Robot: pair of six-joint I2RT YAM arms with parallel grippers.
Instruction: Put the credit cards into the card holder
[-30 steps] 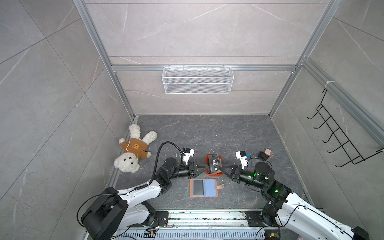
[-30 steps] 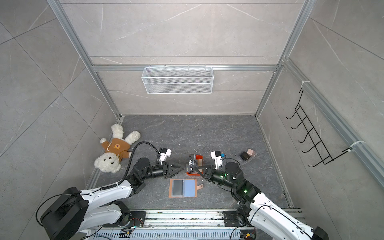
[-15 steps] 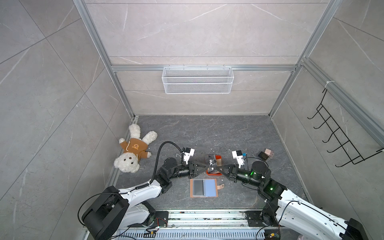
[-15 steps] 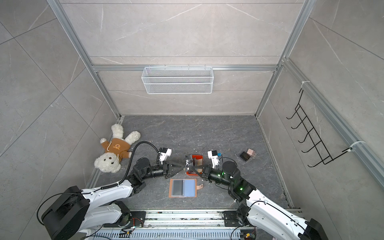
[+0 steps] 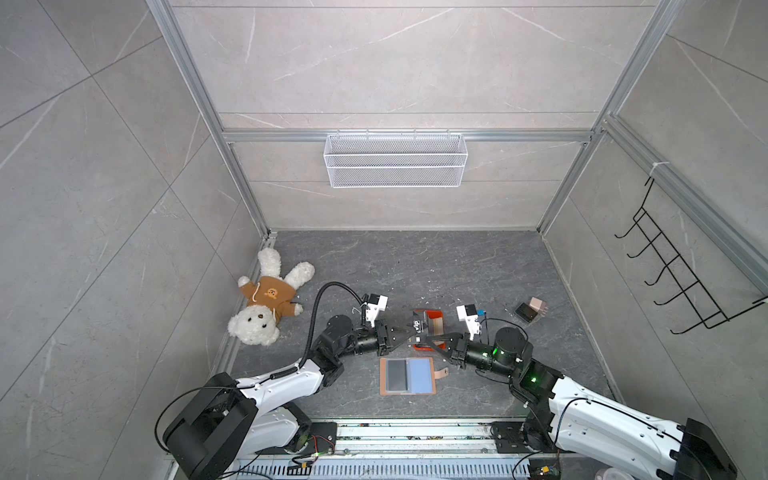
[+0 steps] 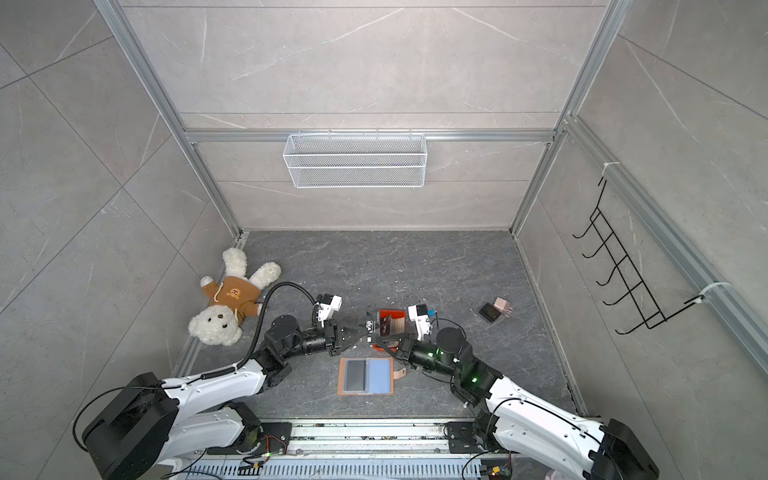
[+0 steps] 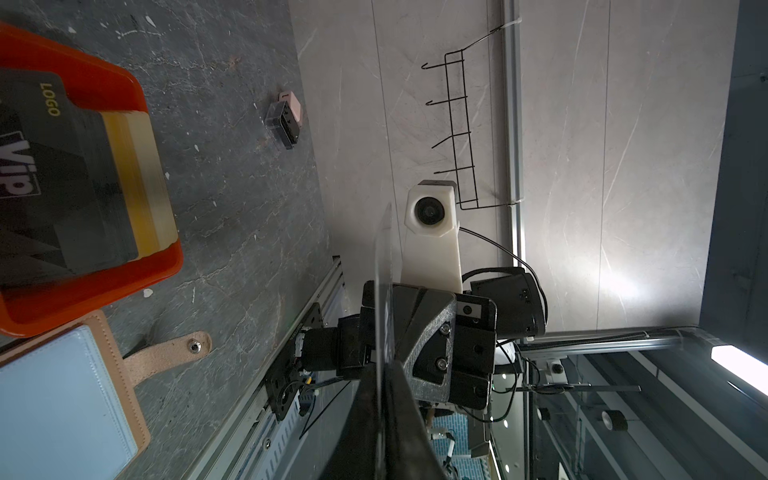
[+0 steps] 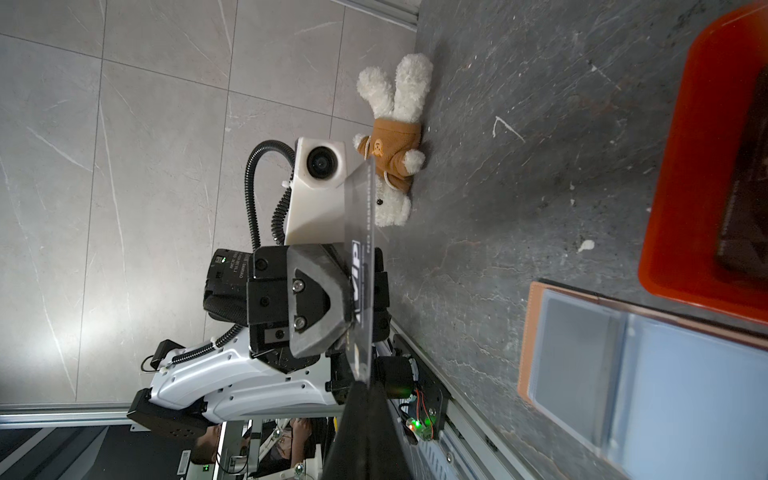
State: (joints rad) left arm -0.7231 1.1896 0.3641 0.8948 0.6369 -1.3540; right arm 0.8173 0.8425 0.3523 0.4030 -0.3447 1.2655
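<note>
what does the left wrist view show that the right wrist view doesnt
Only the left wrist view shows the black-and-pink block pair, the hook rack on the wall, the holder's snap tab and the right gripper. Only the right wrist view shows the teddy bear and the left gripper. Both show the orange tray, the open card holder and the VIP card, seen edge-on and gripped by both grippers.

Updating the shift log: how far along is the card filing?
Done: possibly one, a sleeve of the card holder looks dark. In hand: both left pincer and right pincer grip one VIP card near the orange tray. Remaining: the card stack in that tray.
</note>
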